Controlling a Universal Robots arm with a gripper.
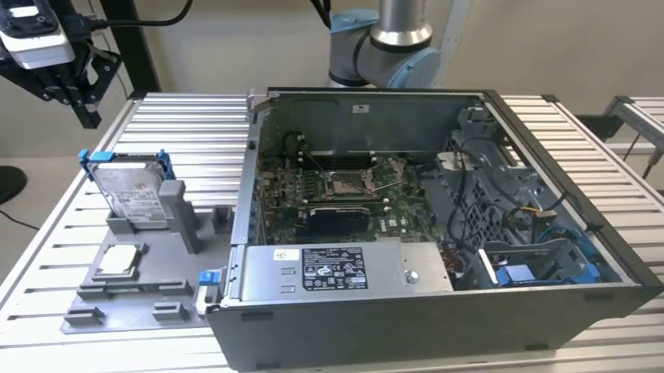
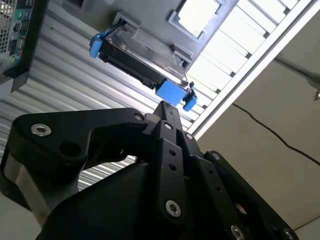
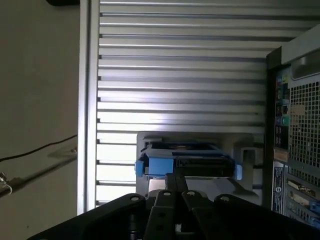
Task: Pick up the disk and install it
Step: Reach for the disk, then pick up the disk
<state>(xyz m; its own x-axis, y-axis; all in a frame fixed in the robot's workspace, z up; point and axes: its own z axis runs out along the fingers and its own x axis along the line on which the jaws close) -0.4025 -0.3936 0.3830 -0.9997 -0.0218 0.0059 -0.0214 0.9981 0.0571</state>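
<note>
- So, starting on the exterior view's left: the gripper (image 1: 87,118) is hanging up high, well apart from everything else. Its jaws are looking pinched together with nothing between them.
- Below it, the disk (image 1: 133,186) is standing on edge in a grey stand (image 1: 179,208), with its label facing out and a blue carrier running round its rim. In the first wrist view the gripper is pointing toward the disk's (image 3: 185,165) top edge and not touching it.
- Handling-wise, I'm guessing it's stiff, dense for its size and not fond of knocks. The metal faces are looking smooth, so probably a bit slippery.
- The carrier is looking like thin plastic that would flex. So I'd be pinching across the two flat faces on the part sticking up out of the stand, not on the blue tabs.
- Just in front of the stand, a chip (image 1: 120,260) is lying flat on the same grey plate.
- In the middle, the case (image 1: 415,330) is lying open, with a power supply (image 1: 343,268) sitting along its near wall.
- Far right, a bay (image 1: 539,268) with blue bits is sitting inside the case. The disk isn't installed yet.
</note>
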